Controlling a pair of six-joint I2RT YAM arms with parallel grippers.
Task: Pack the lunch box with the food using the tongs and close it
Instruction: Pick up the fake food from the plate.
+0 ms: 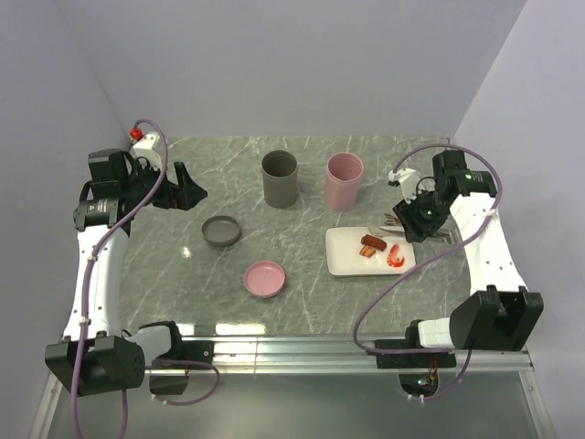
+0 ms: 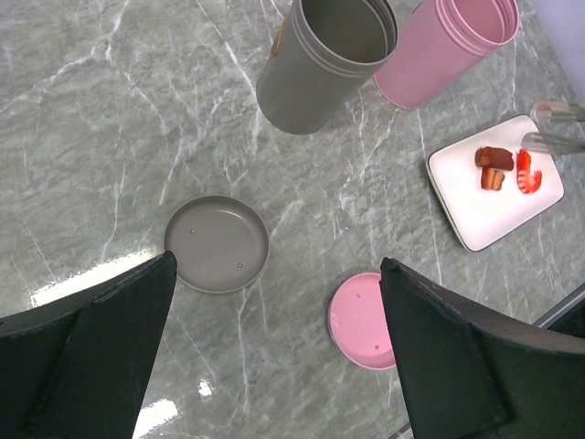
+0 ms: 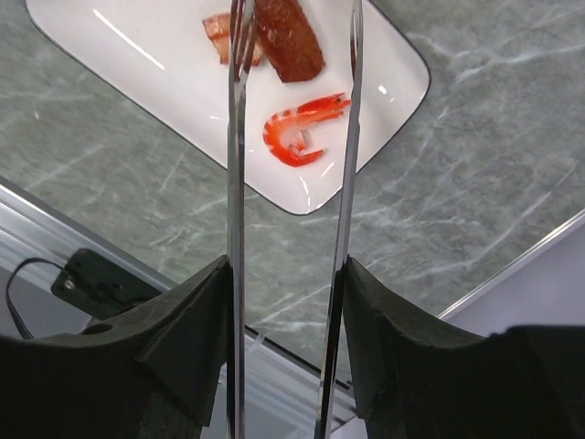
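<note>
My right gripper (image 3: 286,302) holds the tongs (image 3: 236,183); each pad presses one thin metal arm. The tongs' arms stand apart, reaching over the white plate (image 3: 137,73). Between and around their tips lie the food pieces: a red-orange shrimp (image 3: 297,137), a brown sausage (image 3: 288,41) and an orange bit (image 3: 219,26). From above, the right gripper (image 1: 409,219) hovers at the plate's (image 1: 352,261) far right corner. The lunch box stands as two uncovered cylinders at the back, grey (image 1: 279,178) and pink (image 1: 344,181). My left gripper (image 1: 187,192) is open and empty, raised at the far left.
A grey lid (image 1: 221,230) and a pink lid (image 1: 264,278) lie flat on the marble table, left of the plate. The left wrist view looks down on both, the grey lid (image 2: 218,243) and the pink lid (image 2: 359,320). A metal rail runs along the near edge.
</note>
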